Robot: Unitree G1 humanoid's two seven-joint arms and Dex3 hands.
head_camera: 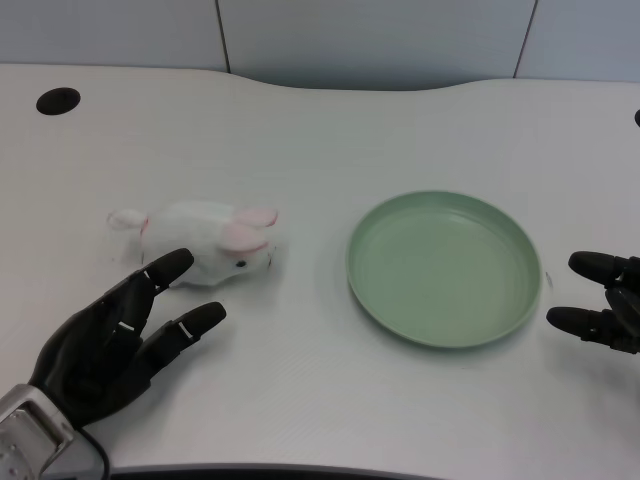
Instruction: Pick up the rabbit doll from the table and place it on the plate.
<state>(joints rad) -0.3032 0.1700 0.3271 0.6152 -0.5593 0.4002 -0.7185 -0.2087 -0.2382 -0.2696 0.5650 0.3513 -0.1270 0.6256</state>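
Head view, rabbit doll (208, 242) just beyond left robot hand (120, 343), fingers spread, holding nothing

White table (330, 130), matte top, curved back edge. Black round hole (57, 100) in table's far left corner. Part of a second dark hole (637, 117) at table's right edge. Grey panelled wall (370, 40) behind table, vertical seams.

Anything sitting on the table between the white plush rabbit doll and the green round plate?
Nothing: in the head view, only bare white table separates the white plush rabbit doll from the green round plate.
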